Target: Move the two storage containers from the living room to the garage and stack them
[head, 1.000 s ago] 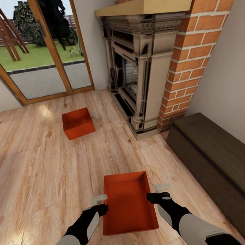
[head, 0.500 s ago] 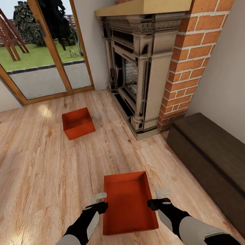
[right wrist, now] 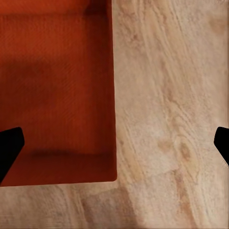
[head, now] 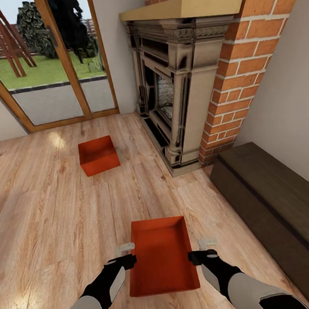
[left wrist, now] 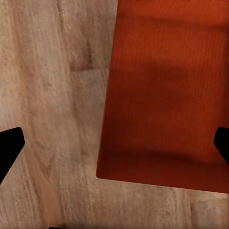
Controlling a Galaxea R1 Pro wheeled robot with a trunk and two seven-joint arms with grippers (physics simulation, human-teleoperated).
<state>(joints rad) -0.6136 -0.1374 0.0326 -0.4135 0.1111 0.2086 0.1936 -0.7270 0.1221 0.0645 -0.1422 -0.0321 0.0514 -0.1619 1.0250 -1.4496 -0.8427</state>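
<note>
I am in the living room. One red-orange storage container (head: 162, 258) lies on the wood planks just in front of me, and the other storage container (head: 98, 154) sits farther off, toward the glass doors. My left gripper (head: 128, 259) hangs open over the near container's left wall (left wrist: 107, 143). My right gripper (head: 199, 255) hangs open over its right wall (right wrist: 112, 119). In each wrist view that wall runs between the two spread dark fingertips (left wrist: 9, 148) (right wrist: 9, 148). Neither gripper holds anything. The garage and its floor are out of view.
A dark ornate fireplace (head: 177, 87) with a red brick chimney (head: 244, 59) stands ahead to the right. A long dark brown chest (head: 274, 201) runs along the right wall. Wood-framed glass doors (head: 49, 60) are at the back left. Light plank flooring (head: 52, 218) spreads to the left.
My right gripper has dropped slightly and drawn a little toward me beside the near container. The left gripper and both containers have barely moved.
</note>
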